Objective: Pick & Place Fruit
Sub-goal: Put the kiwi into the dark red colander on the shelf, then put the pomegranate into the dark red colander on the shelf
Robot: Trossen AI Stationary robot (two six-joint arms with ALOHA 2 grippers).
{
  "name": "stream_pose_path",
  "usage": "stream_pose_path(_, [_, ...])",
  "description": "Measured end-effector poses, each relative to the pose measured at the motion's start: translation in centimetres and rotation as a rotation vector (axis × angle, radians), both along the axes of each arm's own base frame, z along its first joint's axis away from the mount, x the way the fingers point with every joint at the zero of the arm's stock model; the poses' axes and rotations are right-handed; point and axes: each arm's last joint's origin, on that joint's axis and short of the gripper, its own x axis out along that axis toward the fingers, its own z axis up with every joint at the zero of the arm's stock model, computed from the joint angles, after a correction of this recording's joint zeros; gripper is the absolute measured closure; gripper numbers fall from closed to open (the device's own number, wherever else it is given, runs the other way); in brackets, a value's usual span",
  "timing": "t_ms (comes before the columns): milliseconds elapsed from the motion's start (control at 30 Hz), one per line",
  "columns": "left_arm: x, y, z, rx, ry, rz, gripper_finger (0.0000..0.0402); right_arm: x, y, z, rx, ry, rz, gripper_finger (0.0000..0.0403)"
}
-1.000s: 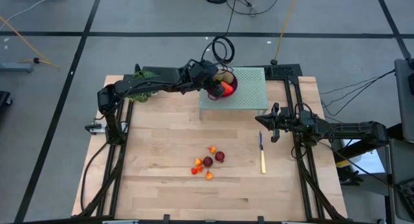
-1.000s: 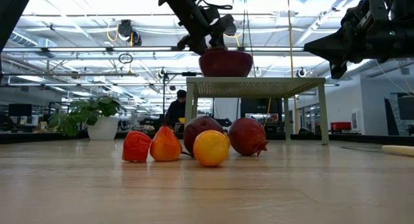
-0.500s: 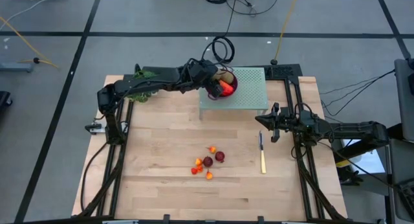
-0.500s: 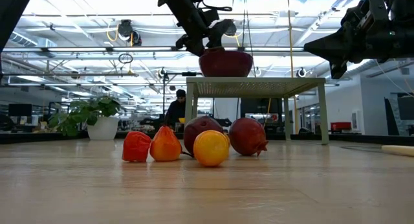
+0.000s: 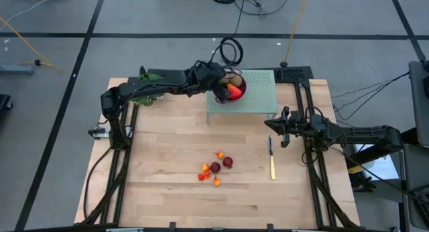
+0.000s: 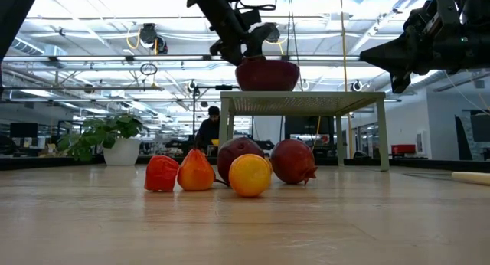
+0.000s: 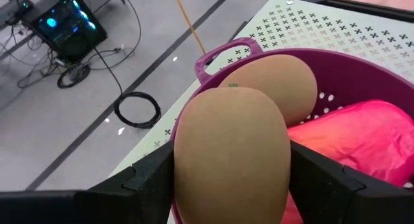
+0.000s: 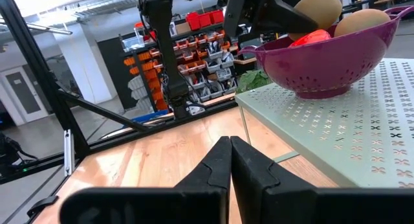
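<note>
over the purple colander (image 7: 362,75), left fingers (image 7: 152,175) clamp one of two kiwis (image 7: 231,156), right fingers (image 8: 228,160) closed empty

Lighting: bright, even, from overhead ceiling strips. Shadows: soft, short. Glare: ceiling lights in the low view. Blur: kiwi (image 7: 233,166) between jaws, soft.

Low view cuts both arms off at the top edge. The purple colander (image 7: 362,68) runs off the left wrist frame, its elongated red fruit (image 7: 352,143) half hidden behind the held kiwi (image 7: 233,159).
</note>
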Motion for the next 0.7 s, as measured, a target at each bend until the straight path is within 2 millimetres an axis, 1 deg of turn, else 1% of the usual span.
stream_pose_path(267, [0.01, 0.00, 0.02, 0.021, 0.019, -0.020, 0.0132, 0.00, 0.00, 0.00, 0.000, 0.000, 0.000, 0.0399])
stream_pose_path(567, [0.37, 0.12, 0.63, 0.077, -0.021, -0.048, 0.0075, 0.00, 0.00, 0.00, 0.000, 0.000, 0.000, 0.0399])
stream_pose_path(700, [0.44, 0.15, 0.74, 0.084, -0.033, -0.048, 0.0061, 0.00, 0.00, 0.00, 0.000, 0.000, 0.000, 0.0399])
